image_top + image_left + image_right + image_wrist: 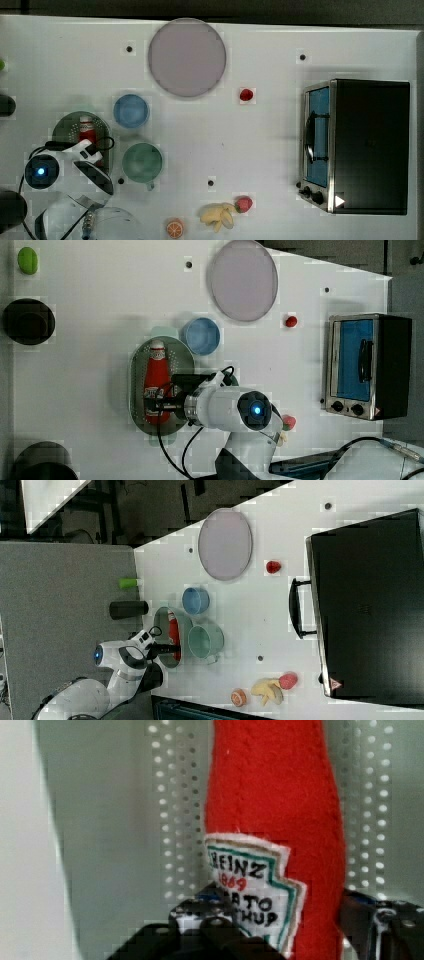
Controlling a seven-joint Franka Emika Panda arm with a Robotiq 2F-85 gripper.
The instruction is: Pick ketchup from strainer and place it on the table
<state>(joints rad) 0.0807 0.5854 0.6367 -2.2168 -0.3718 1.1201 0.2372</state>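
Red ketchup [280,810] lies inside the strainer [137,390]; my gripper [280,920] straddles its label end, fingers now clamped; an off-centre pinch risks tilt and slip

We've got the ketchup [156,376] lying inside the strainer [137,390] on the counter [100,315]. In the left view, the cup [200,335] sits just right of the strainer, the plate [243,280] above it, the toaster oven [367,365] far right.
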